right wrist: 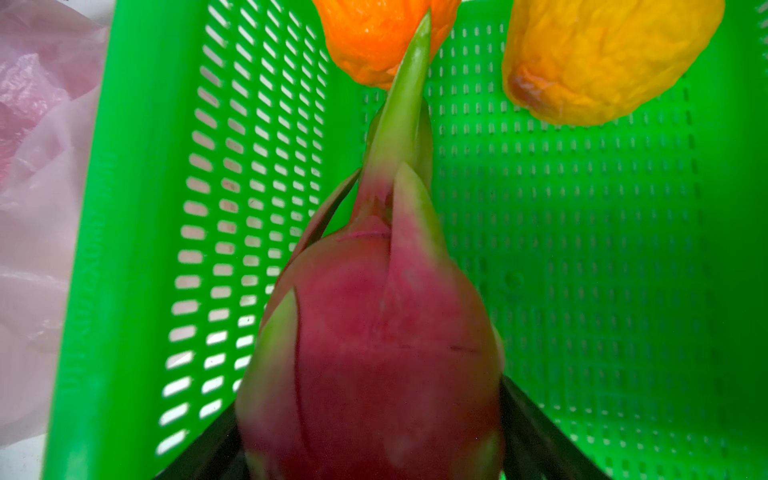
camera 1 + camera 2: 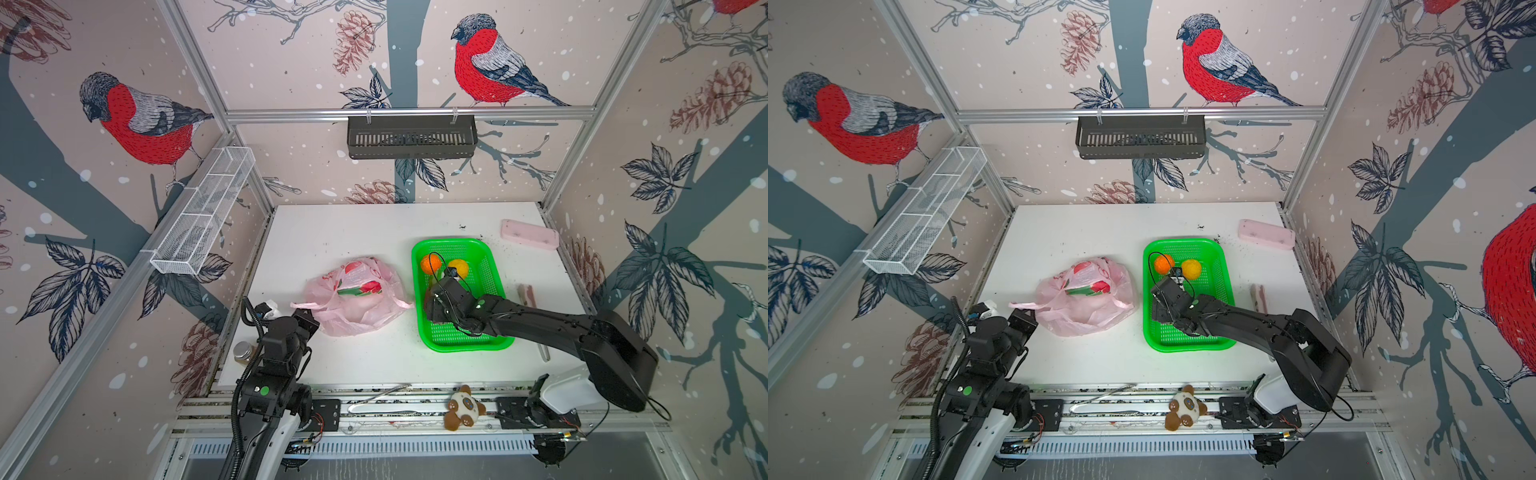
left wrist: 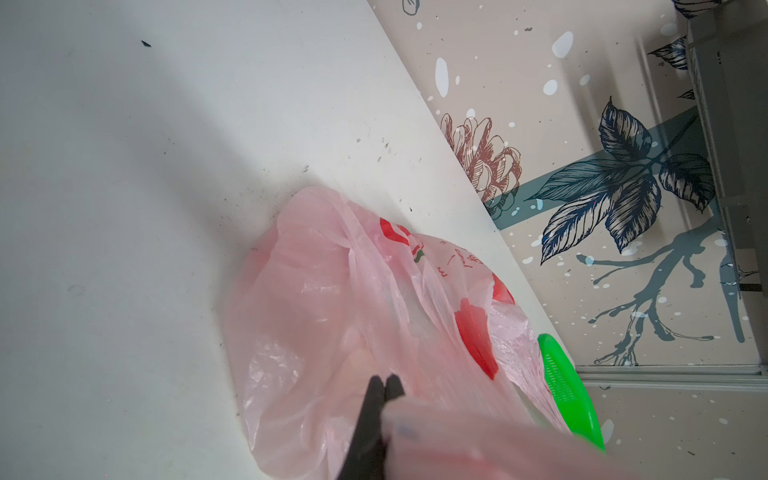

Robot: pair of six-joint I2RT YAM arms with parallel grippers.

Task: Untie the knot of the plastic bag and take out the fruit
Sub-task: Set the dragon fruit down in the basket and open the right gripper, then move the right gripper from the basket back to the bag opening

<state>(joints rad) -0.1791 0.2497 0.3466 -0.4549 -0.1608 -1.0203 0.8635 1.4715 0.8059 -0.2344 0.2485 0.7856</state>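
Plastic bag [image 2: 353, 307] slumped mid-bench [image 2: 332, 232], handle [image 2: 318, 306] pinched by left gripper [image 3: 384, 386] with jaws closed; dragon fruit [image 1: 374, 353] between right gripper [image 1: 370, 432] jaws inside green basket [image 2: 453, 243], grip impossible to tell.

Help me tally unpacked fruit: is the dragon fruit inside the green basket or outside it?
Inside: green basket walls surround the dragon fruit, with an orange and a yellow fruit nearby.

I can't read any real words here. The thin pink plastic bag [image 3: 316, 291] has small red printed signs beside its red fruit pictures, but they are too crinkled to make out. The bright green plastic basket [image 1: 83, 291] has faint raised letters along its rim, too dim to read.
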